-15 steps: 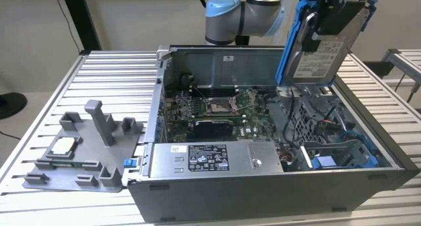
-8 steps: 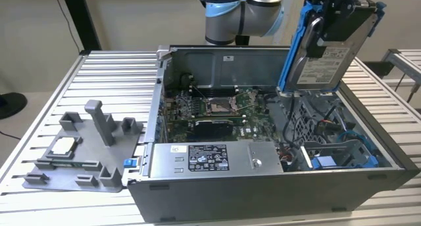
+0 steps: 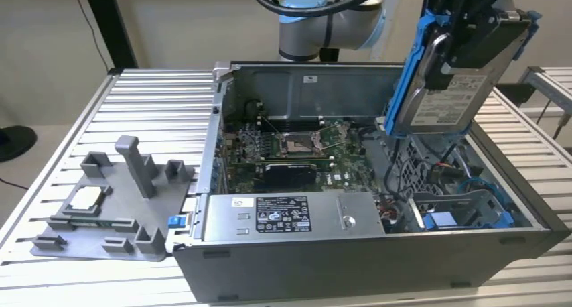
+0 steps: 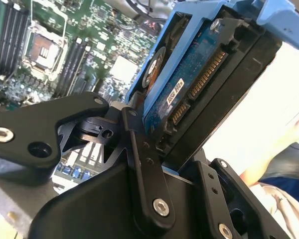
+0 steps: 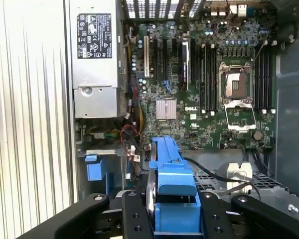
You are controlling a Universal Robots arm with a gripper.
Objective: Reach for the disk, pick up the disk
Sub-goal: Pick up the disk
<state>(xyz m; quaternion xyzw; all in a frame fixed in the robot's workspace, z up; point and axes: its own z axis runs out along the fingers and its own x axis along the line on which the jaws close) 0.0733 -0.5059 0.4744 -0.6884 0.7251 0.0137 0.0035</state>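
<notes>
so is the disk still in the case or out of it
Out. The disk hangs above the open computer case, clamped in the gripper, its lower end near the case's rim.

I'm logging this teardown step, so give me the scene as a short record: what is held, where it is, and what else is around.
held item: the disk, silver-grey with blue rails and a white label
holder: the gripper, jaws shut on the disk's broad faces
disk position: lifted above the open computer case, tilted, clear of the blue drive bay
inside case: motherboard with an empty processor socket; grey power supply box
outside case: grey fixture holding a small square chip, on the exterior view's left
</notes>
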